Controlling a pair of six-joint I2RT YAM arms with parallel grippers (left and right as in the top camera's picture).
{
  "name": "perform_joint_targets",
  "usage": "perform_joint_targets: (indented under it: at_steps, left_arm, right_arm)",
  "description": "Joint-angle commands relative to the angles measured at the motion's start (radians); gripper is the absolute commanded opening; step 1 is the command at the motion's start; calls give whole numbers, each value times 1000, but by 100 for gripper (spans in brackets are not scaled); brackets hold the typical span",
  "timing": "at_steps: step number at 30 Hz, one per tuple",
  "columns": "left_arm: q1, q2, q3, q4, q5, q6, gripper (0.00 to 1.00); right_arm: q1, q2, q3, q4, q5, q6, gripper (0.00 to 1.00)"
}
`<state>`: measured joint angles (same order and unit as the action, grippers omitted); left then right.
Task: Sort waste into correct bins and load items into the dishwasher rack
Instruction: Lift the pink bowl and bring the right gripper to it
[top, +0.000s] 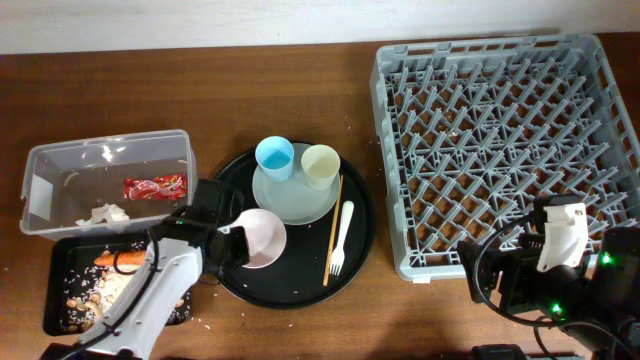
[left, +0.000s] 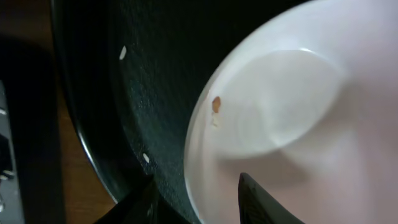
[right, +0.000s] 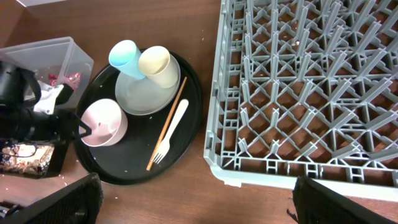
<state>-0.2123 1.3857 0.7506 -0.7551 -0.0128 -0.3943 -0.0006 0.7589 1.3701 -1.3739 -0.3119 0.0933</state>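
Observation:
My left gripper (top: 228, 241) stands open astride the near rim of the pinkish-white bowl (top: 260, 238) on the round black tray (top: 292, 286). One finger (left: 258, 199) is inside the bowl (left: 298, 124) and the other is outside, both clear of the rim. A speck of food (left: 216, 104) sticks inside the bowl. The plate (top: 298, 200) carries the blue cup (top: 274, 157) and the cream cup (top: 320, 165). The chopsticks (top: 333, 230) and the fork (top: 341, 238) lie beside it. My right gripper (right: 199, 205) hangs wide open and empty by the grey rack's (top: 386, 150) front corner.
The clear tub (top: 38, 190) at the left holds the red wrapper (top: 155, 186) and the white tissue (top: 105, 214). In front of it the shallow black tray (top: 58, 262) holds the carrot (top: 120, 258) and rice scraps (top: 85, 296). My left arm lies over that tray.

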Motion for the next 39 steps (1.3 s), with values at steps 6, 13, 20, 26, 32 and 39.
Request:
perform_joint_targets:
  at_steps: [6, 13, 20, 26, 32, 39]
  left_arm:
    - [-4, 6, -17, 49, -2, -39, 27]
    - [-4, 6, -38, 82, -2, -39, 20]
    - [-4, 6, -40, 81, -2, -39, 1]
    - [-3, 3, 182, -64, -2, -50, 0]
    - [-11, 3, 642, -351, 199, 7, 0]
    - [-159, 6, 642, -285, 200, 6, 0]
  right_arm:
    - [-6, 8, 14, -3, 13, -12, 99]
    - [-6, 8, 14, -18, 62, -12, 99]
    - [-6, 8, 14, -18, 62, -12, 99]
    - [-6, 101, 46, -8, 95, -11, 96]
    - [-6, 512, 301, -171, -174, -142, 86]
    - [213, 579, 299, -52, -91, -27, 63]
